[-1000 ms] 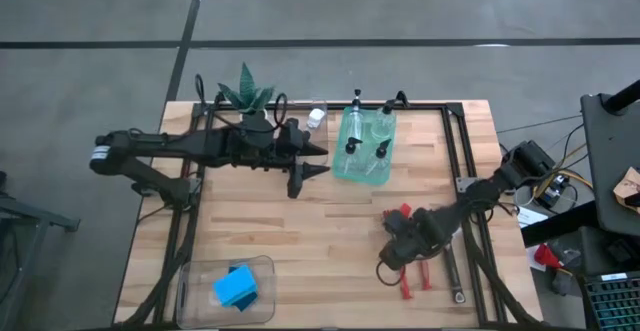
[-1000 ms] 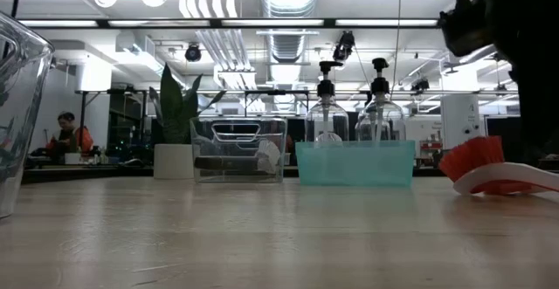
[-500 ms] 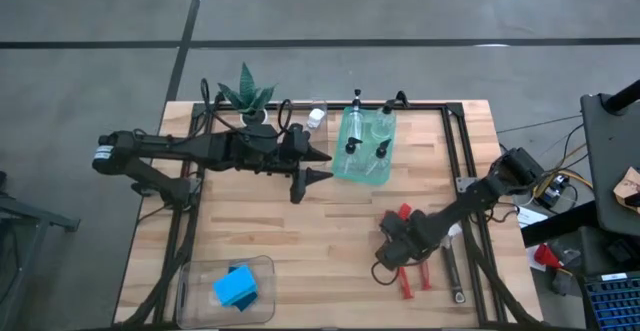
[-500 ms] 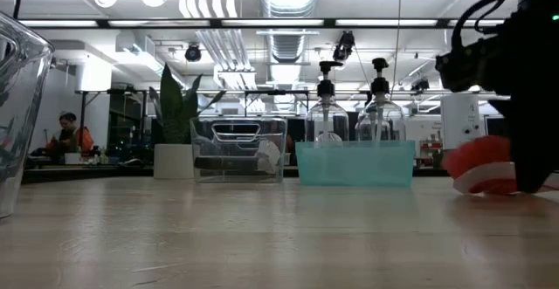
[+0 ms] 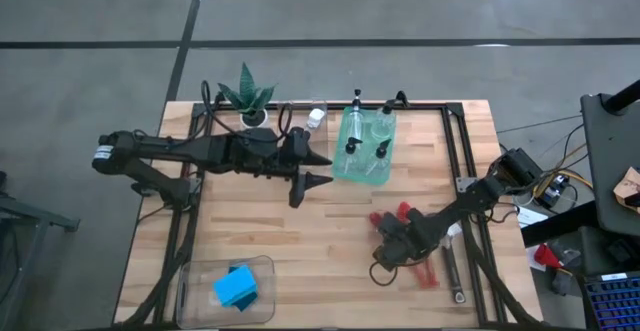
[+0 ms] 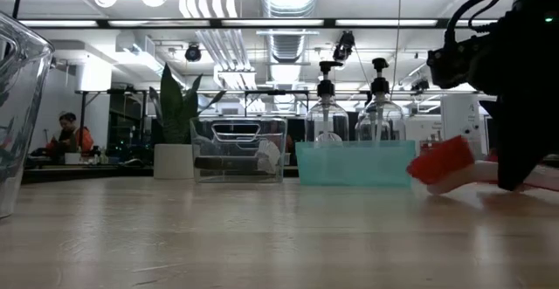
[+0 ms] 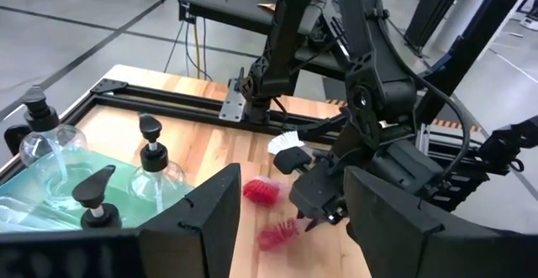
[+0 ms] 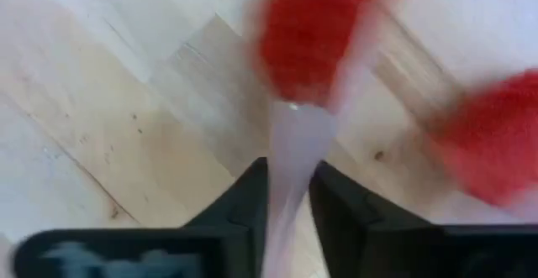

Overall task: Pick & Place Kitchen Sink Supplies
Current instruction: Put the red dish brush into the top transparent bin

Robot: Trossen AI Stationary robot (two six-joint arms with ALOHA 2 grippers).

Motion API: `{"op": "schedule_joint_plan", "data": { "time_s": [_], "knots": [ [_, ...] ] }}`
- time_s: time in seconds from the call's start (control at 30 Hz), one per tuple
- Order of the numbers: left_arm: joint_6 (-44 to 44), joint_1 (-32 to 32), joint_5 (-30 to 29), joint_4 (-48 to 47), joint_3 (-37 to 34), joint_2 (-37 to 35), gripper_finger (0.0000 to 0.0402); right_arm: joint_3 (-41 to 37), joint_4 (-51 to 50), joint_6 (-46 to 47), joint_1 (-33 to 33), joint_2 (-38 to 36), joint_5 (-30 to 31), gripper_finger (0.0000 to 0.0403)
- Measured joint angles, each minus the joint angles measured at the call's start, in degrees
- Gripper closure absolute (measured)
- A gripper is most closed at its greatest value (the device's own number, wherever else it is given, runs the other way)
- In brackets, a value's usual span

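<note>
Two red-headed dish brushes lie at the table's right: one rests flat on the wood. My right gripper is shut on the other, whose red head shows ahead of the fingers. My left gripper hovers open over the table's middle, beside the green bin that holds several clear bottles with black tops. Blue sponges lie in a clear bin at the near left. My right gripper pinches the brush's pale handle between its two fingers, just behind the red head. The fingers point nearly straight down and grip across the handle. In the low view the head stands tilted; I cannot tell whether it is clear of the table.
A dark-handled brush lies beside the red ones near the right rail. A potted plant and a clear bin stand at the far edge. The clear bin sits at the near left corner. Bare wood lies in the middle.
My right gripper has come down onto the red brush and shut on its handle, shifting a little toward the table's left. The held brush has turned, its red head swinging toward the left away from the other brush.
</note>
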Motion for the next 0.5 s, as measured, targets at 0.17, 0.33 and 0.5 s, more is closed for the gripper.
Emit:
{"op": "schedule_joint_plan", "data": {
  "time_s": [0.17, 0.33, 0.5],
  "knots": [
    [0.4, -1.0, 0.0, 0.4, -1.2, 0.0, 0.0198, 0.1, 0.0, -2.4, 0.0, 0.0, 2.2, 0.0364],
    [-0.1, -2.2, 0.0, 2.3, -3.8, 0.0, 0.0198, 1.9, 0.6, -5.2, 0.0, -0.2, 2.4, 0.0364],
    [1.0, -4.5, 0.0, 3.4, -4.8, 0.0, 0.0198, 4.5, 4.3, -10.6, 0.0, -2.9, 3.1, 0.0361]
  ]
}}
